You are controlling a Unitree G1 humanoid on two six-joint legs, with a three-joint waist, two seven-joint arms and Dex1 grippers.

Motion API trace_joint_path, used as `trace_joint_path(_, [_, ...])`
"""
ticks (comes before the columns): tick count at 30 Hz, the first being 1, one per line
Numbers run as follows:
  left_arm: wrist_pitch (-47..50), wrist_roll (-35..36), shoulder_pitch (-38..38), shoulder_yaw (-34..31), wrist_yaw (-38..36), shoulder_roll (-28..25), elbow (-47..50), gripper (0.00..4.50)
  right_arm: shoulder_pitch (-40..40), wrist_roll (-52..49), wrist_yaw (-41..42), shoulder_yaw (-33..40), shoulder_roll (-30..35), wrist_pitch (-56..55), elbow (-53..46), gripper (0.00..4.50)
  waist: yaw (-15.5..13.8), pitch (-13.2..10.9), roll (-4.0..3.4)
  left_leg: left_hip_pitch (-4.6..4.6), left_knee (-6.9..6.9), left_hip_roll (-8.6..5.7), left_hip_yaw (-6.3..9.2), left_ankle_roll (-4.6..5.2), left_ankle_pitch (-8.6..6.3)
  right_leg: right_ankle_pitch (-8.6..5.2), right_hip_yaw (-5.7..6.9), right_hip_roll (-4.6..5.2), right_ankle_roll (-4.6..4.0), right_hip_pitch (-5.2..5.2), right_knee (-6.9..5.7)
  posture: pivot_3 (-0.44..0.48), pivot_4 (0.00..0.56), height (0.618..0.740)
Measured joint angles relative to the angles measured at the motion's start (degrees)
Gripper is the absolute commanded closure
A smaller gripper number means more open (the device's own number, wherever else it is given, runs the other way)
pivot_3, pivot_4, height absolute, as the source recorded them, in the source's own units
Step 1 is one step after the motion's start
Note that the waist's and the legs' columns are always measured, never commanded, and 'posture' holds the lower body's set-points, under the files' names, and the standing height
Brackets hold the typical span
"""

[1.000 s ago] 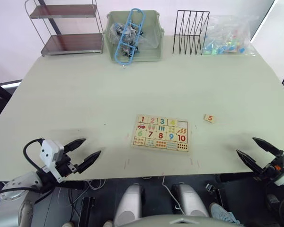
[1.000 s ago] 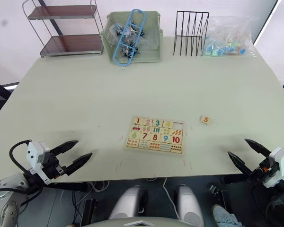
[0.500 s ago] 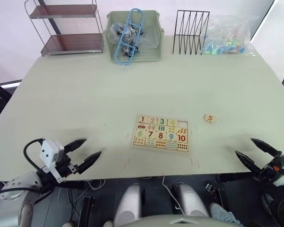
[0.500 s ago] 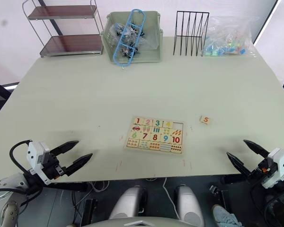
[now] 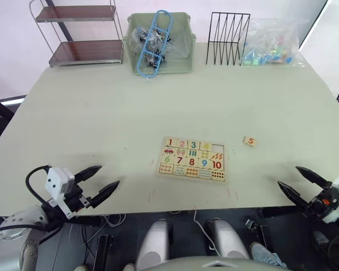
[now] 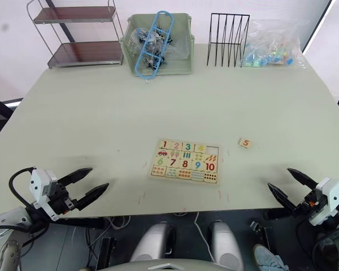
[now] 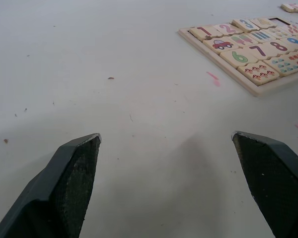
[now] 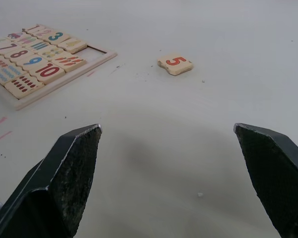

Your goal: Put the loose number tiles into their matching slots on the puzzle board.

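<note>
pale matt wooden puzzle board [image 5: 192, 158], smooth matt table [image 5: 101, 113]

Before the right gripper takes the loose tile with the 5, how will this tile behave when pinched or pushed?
The 5 tile looks like stiff, light wood, so it should not bend. It lies flat on the table, so it probably slides rather than rolls. It sits low, so the open right gripper may find little edge to pinch.

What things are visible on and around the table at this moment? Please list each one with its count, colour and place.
Table: one, pale green.
Puzzle board: one, pale wood, near centre.
Tile 5: one, orange numeral, loose, right of board.
Shelf: one, brown, far left.
Bin: one, green, far middle, holds blue item.
Wire rack: one, black, far right.
Plastic bag: one, clear, beside rack.
Left end effector: black, open, near edge.
Right end effector: black, open, near edge.
</note>
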State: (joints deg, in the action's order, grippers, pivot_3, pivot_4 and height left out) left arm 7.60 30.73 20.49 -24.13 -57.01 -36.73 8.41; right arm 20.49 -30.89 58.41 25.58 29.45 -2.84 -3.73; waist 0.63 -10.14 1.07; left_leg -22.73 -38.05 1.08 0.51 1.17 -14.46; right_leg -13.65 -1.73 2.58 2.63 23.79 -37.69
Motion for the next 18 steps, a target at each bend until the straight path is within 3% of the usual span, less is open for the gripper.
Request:
trace_joint_path(10, [-0.8, -0.07, -2.03, 0.03, -1.51, 0.0, -0.31, 0.0, -1.01, -1.3, -1.58, -0.06, 0.03, 2.98, -0.68, 0.02, 0.0, 0.0, 0.0, 0.0, 0.0, -0.01, -0.04, 0.0, 0.0, 0.03, 0.0, -0.01, -0.04, -0.01, -0.01, 0.0, 0.15, 0.74])
trace_joint_path(18, [-0.88, -0.43, -6.33, 3.2, -5.48, -1.57, -1.03, 0.0, -6.19, -1.23, -4.49, -1.65, 1.94, 7.86, -1.48, 0.02, 0.02, 0.0, 0.0, -0.01, -0.01, -0.04, -0.16, 0.0, 0.0, 0.13, 0.04, -0.04, -0.2, -0.01, -0.02, 0.0, 0.15, 0.74])
